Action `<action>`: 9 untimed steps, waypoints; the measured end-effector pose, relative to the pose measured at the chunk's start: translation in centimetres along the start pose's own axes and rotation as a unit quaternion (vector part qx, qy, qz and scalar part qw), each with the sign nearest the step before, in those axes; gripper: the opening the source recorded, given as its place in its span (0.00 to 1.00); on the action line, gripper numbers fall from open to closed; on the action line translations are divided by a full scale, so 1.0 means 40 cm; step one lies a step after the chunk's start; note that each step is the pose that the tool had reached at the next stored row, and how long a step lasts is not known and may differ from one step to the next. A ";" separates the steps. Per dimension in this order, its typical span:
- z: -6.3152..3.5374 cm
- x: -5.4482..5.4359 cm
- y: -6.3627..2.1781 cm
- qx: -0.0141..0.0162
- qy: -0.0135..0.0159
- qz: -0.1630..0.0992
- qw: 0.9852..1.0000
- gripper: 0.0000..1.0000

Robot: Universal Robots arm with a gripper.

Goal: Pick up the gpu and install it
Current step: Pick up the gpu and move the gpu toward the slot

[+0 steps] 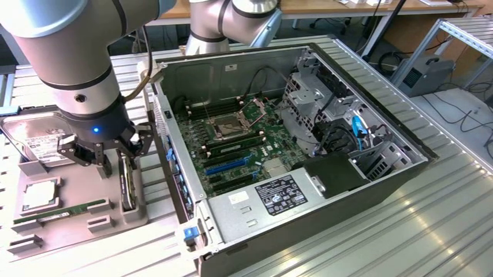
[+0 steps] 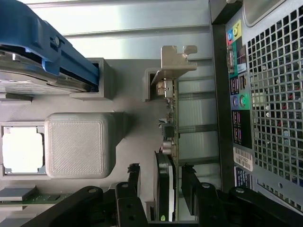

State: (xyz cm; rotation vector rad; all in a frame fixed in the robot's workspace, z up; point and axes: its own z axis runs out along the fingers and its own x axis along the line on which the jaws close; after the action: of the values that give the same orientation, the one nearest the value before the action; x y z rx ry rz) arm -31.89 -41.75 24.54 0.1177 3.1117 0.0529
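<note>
Nearest the exterior camera loomed the arm's grey forearm, reaching down to the end effector over a grey parts holder on the desk, at the exterior view's left of the open computer case. The gpu stood on edge in a slot of that holder, on the side closest to the case, not yet lifted. The end effector's jaws stood wide and held nothing. A hard drive, a processor and a green memory stick lay in the holder's other seats (none of them touched).

From the wrist camera, the dark fingers flanked the card, one on each side, with a gap showing at both faces. Its silver bracket sat at the end away from the fingers, in a notch of the holder, and the case's rear port panel ran just beside.

By my judgement the step in hand was the pick-up, at the point of lining up the grasp, with installation untouched. A closing here would call for jaws centred on the card's thin faces, low enough to bite the board and not its small parts, and then a straight pull so the bracket cleared its notch.
</note>
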 end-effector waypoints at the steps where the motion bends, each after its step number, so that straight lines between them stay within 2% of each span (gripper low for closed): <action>1: 0.000 0.000 0.000 0.000 0.000 0.000 1.000 0.47; 2: 0.000 0.000 0.000 0.000 0.000 0.000 1.000 0.40; 3: 0.000 0.000 0.000 0.000 0.000 0.000 1.000 0.40; 5: 0.000 0.000 0.000 0.000 0.000 0.000 1.000 0.28; 9: 0.000 0.000 0.000 0.000 0.000 0.000 1.000 0.27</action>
State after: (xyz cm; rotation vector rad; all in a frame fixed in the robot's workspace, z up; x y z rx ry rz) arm -31.89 -41.75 24.53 0.1178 3.1117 0.0531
